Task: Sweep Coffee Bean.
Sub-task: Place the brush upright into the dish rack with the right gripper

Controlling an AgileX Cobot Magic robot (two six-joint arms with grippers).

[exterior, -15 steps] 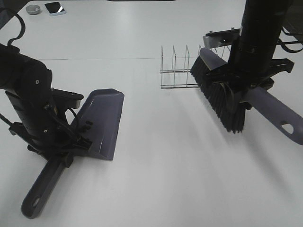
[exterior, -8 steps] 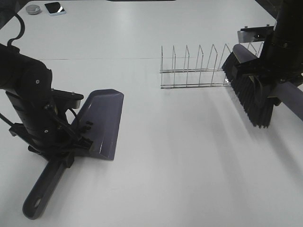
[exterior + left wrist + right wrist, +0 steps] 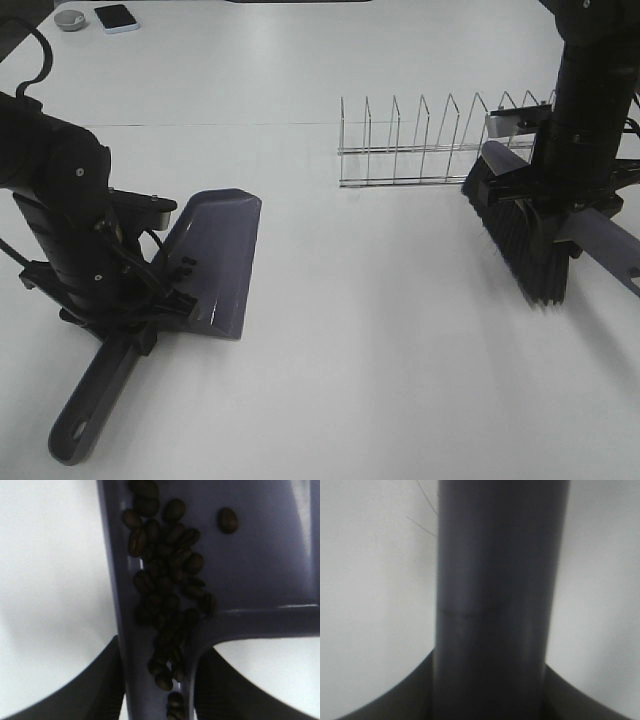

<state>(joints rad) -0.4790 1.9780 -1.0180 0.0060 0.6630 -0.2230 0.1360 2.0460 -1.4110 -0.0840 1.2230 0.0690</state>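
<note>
The coffee beans (image 3: 167, 595) lie heaped in the throat of the dark blue-grey dustpan (image 3: 260, 555), and a few show as dark specks (image 3: 186, 266) at its back. The dustpan (image 3: 218, 258) rests on the white table at the left. My left gripper (image 3: 150, 308) is shut on its handle (image 3: 95, 400), with a finger (image 3: 97, 692) on either side. At the right, my right gripper (image 3: 560, 205) is shut on the brush handle (image 3: 492, 605). The black bristles (image 3: 522, 245) point down, their tips close to the table.
A wire rack (image 3: 420, 145) stands at the back, just left of the brush. A phone (image 3: 116, 17) and a small grey round thing (image 3: 70, 19) lie at the far left corner. White tabletop (image 3: 380, 330) lies between dustpan and brush.
The right arm carried the brush away to the right, off the rack's front, then lowered it toward the table. The left arm and dustpan have not moved.
</note>
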